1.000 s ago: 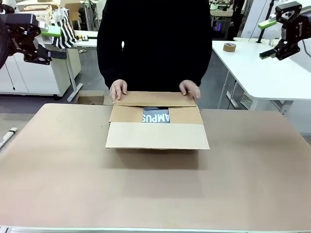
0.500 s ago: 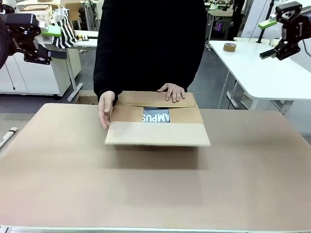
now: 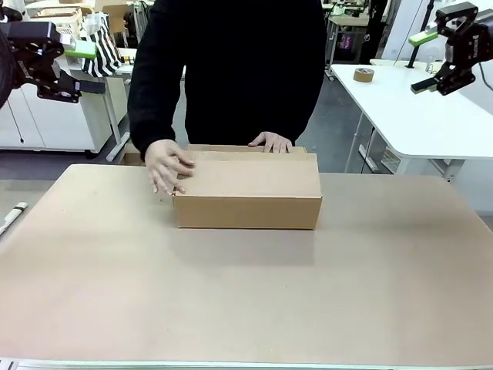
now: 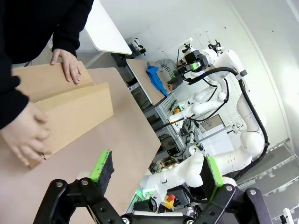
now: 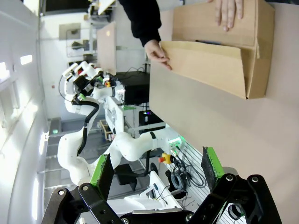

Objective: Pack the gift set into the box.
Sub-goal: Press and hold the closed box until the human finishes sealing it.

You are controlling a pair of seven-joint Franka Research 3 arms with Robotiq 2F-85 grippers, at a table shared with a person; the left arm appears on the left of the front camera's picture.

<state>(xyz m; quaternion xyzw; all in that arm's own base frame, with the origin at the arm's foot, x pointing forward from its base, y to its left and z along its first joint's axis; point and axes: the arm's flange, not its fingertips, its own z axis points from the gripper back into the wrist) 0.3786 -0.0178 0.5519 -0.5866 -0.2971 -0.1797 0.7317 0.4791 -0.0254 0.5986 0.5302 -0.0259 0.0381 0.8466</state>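
Note:
The brown cardboard box [image 3: 246, 191] sits at the table's middle far side with its top flaps folded down. A person in a black top presses one hand [image 3: 166, 166] on its left corner and the other hand [image 3: 271, 141] on its far edge. The gift set is hidden under the flaps. My left gripper [image 3: 87, 68] hangs open, high at the far left, away from the box. My right gripper [image 3: 422, 62] hangs open, high at the far right. The left wrist view has the open left gripper [image 4: 156, 170] and the box [image 4: 70, 107]; the right wrist view has the open right gripper [image 5: 156, 170] and the box [image 5: 210, 60].
The brown tabletop [image 3: 246, 301] stretches bare in front of the box. A white side table [image 3: 420, 116] at the right carries a roll of tape [image 3: 363, 75]. A small white object [image 3: 11, 216] lies at the table's left edge.
The person folded the near flap down over the grey CAMPUS item, closing the box, and slid one hand to its left corner. Both grippers stayed still.

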